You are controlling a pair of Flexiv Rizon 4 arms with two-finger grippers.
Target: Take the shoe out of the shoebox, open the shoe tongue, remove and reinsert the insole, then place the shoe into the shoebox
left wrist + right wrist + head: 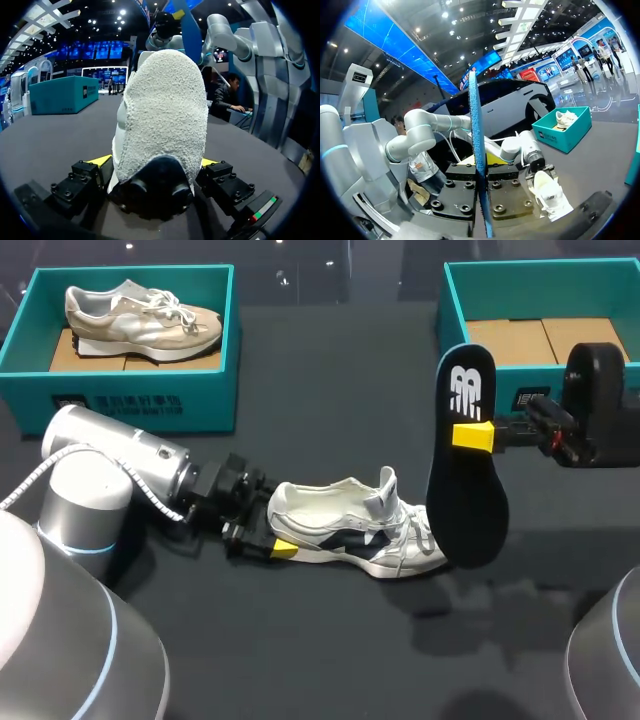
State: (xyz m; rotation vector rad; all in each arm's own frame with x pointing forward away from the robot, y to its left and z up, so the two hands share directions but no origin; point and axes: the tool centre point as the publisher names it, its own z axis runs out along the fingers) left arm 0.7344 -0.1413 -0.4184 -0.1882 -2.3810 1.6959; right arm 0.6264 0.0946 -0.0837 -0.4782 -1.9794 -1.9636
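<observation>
I count two shoes, two boxes and one insole. My left hand (272,536) clamps the heel of the white shoe (350,530) on the tabletop (330,640). My right hand (470,435) pinches the insole (466,510) upright near its heel. The beige shoe (140,318) lies in the left box (130,400), and the right box (540,275) holds none.

Even light from above falls on the dark desk (330,380), with small glints along its far edge. The insole (467,500) and right arm (600,390) cast soft, faint shadows on it. The white shoe (340,530) shows bright. Rows of ceiling lamps (120,12) shine in both wrist views
</observation>
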